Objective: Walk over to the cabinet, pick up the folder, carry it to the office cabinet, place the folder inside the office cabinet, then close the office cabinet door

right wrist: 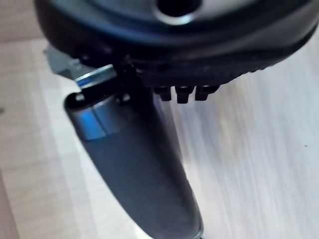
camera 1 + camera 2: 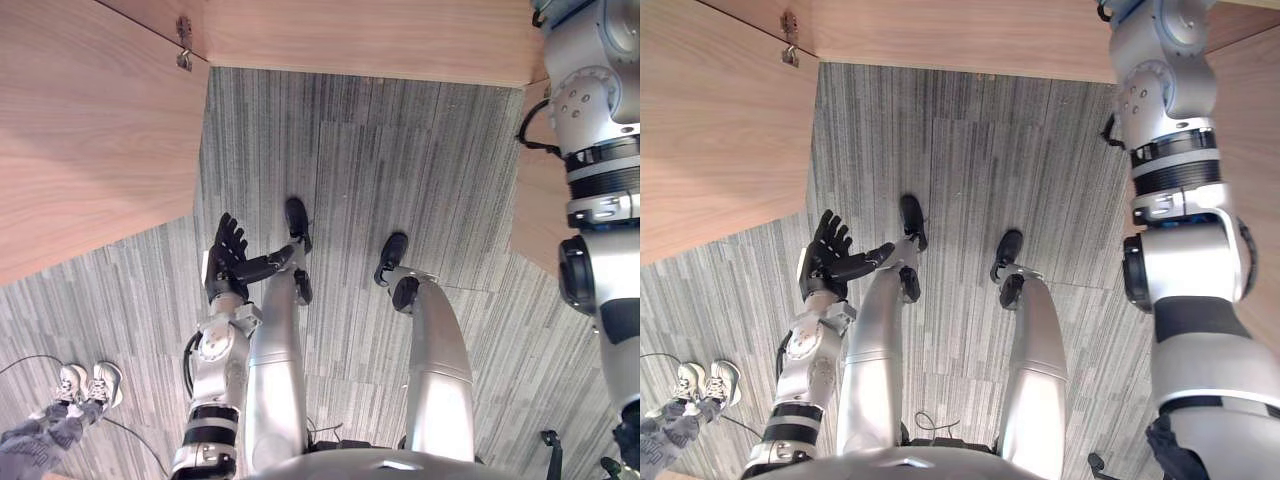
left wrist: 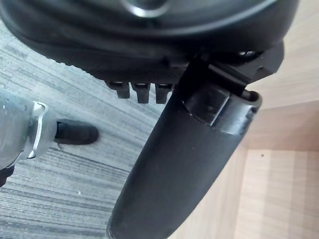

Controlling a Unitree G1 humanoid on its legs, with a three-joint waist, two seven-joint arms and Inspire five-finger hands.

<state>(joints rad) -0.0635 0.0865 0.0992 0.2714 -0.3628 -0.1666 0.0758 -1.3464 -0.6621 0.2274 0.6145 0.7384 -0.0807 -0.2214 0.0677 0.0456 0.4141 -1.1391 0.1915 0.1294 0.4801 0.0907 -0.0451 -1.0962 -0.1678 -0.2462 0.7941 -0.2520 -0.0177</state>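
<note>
Folder in neither hand; where it lies, cannot tell. Left hand [image 2: 228, 262] low at lower left of frame, fingers spread, empty. Right hand [image 1: 174, 50] close to wood surface [image 1: 259, 149], thumb straight, grasping nothing. Judgement: late stage; cabinet door [image 2: 90, 130], upper left, looks swung open, closing not yet done.

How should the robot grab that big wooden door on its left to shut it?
Probably by the door's free edge, the one farthest from the hinge, since its flat face shows no handle. The open left hand hangs near that edge, so it could hook its fingers round it from the robot's own side, or push flat on the panel there.
</note>
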